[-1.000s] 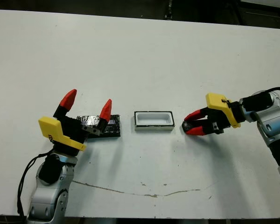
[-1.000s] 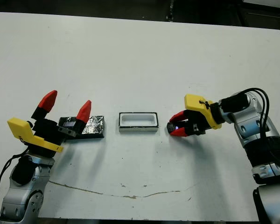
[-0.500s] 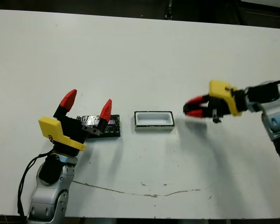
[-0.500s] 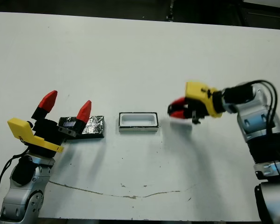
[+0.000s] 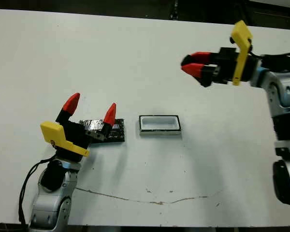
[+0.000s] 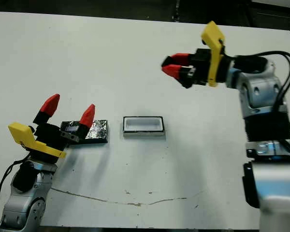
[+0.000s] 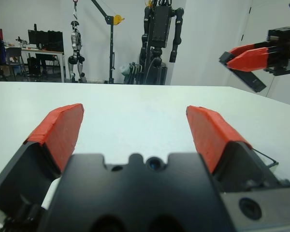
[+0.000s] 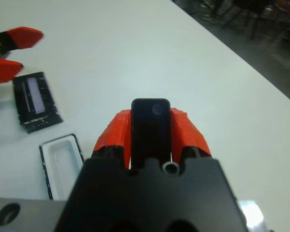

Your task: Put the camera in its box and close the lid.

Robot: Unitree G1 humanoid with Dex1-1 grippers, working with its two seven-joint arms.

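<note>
One of three steps looks under way; none is finished, by my reading.

Right gripper [image 5: 192, 65]: raised clear of the table [image 5: 135, 58], to the far right of the box. Its fingers are clenched on the camera [image 8: 150, 126], which stands between them with its end projecting past the tips. The right wrist view shows this grasp plainly; from the head views only a dark sliver shows at the fingertips, so I rely on the wrist view for it.

Box [image 5: 159, 124]: on the table at mid-scene, its white inside showing with nothing in it. No lid on it.

Lid [image 5: 113, 131]: flat on the table just left of the box, apart from it, shiny face up.

Left gripper [image 5: 89, 110]: fingers spread wide and holding nothing. It sits at the left end of the lid, with one red tip over the lid's middle as seen from the head. Whether any part touches the lid, I cannot tell.

Progress: the camera is picked up and in the air. It is not yet over the box, which lies nearer and to the left of my right gripper.

Left to do:
- bring the camera over the box, line its length with the box, lower and release;
- take the lid with the left gripper;
- seat it squarely on the rim.
</note>
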